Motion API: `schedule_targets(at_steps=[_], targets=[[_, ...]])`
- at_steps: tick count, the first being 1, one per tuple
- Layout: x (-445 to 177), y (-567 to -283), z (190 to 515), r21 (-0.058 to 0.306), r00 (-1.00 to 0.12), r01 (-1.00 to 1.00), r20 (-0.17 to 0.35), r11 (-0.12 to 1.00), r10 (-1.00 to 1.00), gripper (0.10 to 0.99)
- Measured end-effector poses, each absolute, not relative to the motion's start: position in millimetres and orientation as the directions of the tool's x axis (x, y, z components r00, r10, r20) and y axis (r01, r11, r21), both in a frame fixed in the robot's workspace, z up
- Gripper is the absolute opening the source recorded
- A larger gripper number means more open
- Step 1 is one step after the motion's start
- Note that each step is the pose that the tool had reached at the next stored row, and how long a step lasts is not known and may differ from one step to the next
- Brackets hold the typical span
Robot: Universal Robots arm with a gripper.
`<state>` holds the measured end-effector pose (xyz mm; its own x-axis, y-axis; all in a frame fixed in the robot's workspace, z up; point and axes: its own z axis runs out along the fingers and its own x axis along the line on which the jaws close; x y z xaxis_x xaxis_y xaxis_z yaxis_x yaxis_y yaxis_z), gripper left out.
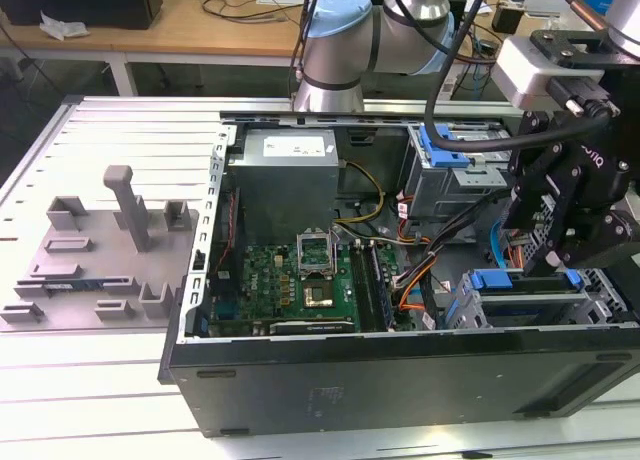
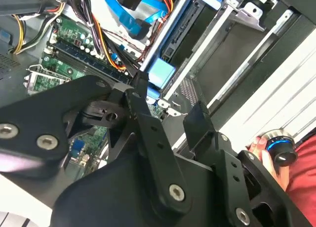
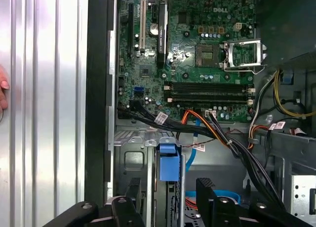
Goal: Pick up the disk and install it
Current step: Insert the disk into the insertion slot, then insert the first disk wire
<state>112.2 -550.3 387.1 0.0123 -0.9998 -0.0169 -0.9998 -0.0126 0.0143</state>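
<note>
The motherboard (image 3: 197, 64) is green with black slots. The disk (image 3: 169, 163) shows a blue carrier frame. The cables (image 3: 217, 135) are orange, yellow and black. The ribbed table (image 3: 49, 89) is silver-grey.

Tally: one computer case (image 1: 400, 390), one motherboard (image 1: 280, 275), one power-supply box (image 1: 290, 180), one disk (image 1: 492, 279), one robot arm (image 1: 340, 50), one grey fixture (image 1: 100, 280).

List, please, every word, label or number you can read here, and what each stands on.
None can be quoted with confidence.
Label on the power supply: too small to read.
White lettering on the motherboard: too small.
The cable tags: blurred.
Lettering on the body of the gripper: partly cut off.
The disk: seen edge-on, no print legible.
</note>
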Motion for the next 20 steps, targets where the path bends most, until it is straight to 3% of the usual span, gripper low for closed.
schedule_targets(at_steps=[15,17,20], targets=[[112,-550,387,0.014,0.013,-1.000,-0.017,-0.013,-1.000,0.561],[112,-542,387,0.015,0.013,-1.000,0.001,-0.013,-1.000,0.561],[112,-523,387,0.016,0.013,-1.000,0.098,-0.011,-0.995,0.561]])
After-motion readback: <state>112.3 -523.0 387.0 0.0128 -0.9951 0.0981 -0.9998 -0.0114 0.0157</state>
